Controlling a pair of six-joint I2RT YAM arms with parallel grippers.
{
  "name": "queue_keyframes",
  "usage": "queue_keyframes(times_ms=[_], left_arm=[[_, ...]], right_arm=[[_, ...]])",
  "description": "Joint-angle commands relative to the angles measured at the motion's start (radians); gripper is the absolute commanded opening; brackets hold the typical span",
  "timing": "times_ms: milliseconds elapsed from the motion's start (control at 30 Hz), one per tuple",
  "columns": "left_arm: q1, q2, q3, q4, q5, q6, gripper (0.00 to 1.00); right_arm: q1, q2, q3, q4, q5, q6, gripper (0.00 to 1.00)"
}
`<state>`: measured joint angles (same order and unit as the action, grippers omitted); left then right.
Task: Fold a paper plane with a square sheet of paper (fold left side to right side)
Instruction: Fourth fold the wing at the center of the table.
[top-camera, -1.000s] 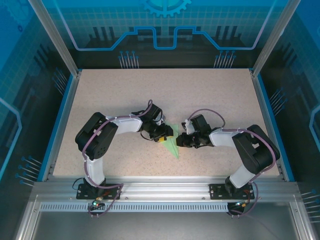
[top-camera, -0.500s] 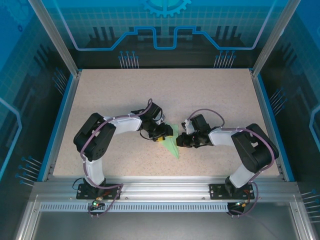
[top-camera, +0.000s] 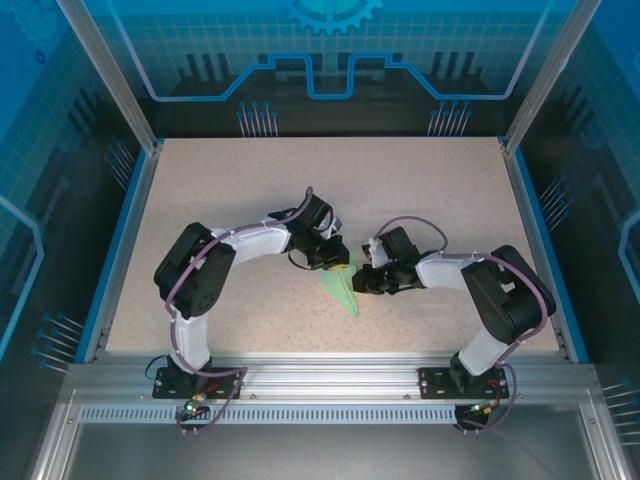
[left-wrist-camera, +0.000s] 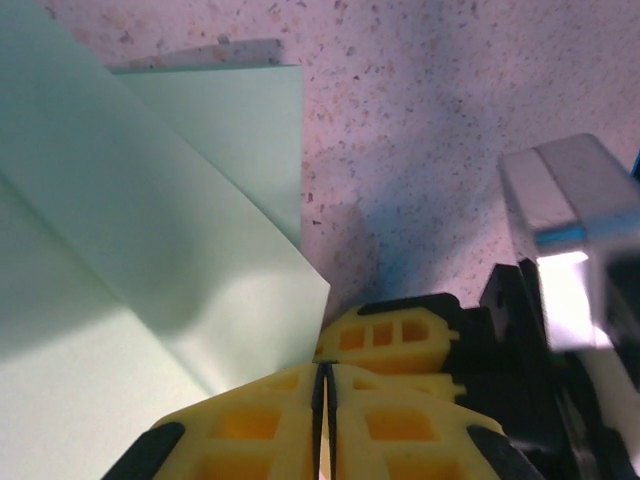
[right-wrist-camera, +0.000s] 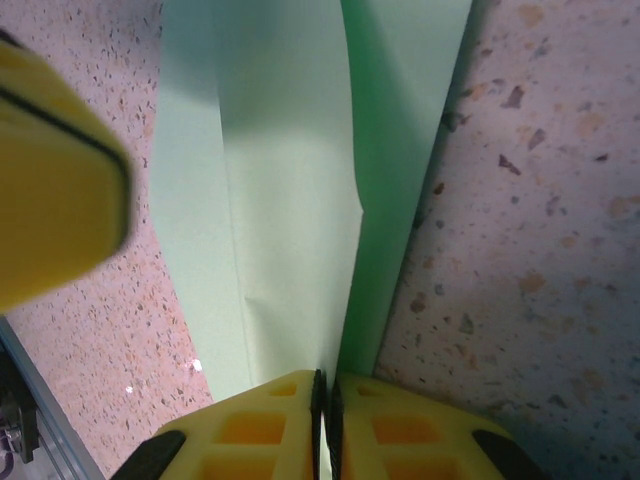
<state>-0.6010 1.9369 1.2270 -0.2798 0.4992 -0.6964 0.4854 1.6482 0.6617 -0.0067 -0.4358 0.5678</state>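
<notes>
Since earlier, my left gripper (top-camera: 340, 262) has swung over the wide end of the slim pale-green paper plane (top-camera: 343, 293), jaws together, paper just left of them. My right gripper (right-wrist-camera: 322, 378) pinches its raised fold. Light and floppy, I judge: hold the stiffer creases.

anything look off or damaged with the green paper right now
Nothing torn or spilled. The paper plane is not lying flat: its upper flap stands up off the layer beneath, throwing a shadow, and one folded edge bows slightly just ahead of the right gripper, which is shut on it.
</notes>
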Motion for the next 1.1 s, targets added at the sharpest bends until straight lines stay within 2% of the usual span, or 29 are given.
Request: queue_keyframes(times_ms=[0,767,1067], left_arm=[[-0.010,0.042,0.041,-0.020,0.034,0.038,0.12],[-0.010,0.118,-0.029,-0.010,-0.054,0.038,0.04],[-0.011,0.123,-0.074,-0.008,-0.073,0.026,0.03]], right_arm=[[0.007,0.048,-0.008,-0.083,0.084,-0.026,0.14],[0.009,0.046,0.005,-0.101,0.089,-0.032,0.14],[-0.001,-0.020,0.052,-0.139,0.095,-0.040,0.19]])
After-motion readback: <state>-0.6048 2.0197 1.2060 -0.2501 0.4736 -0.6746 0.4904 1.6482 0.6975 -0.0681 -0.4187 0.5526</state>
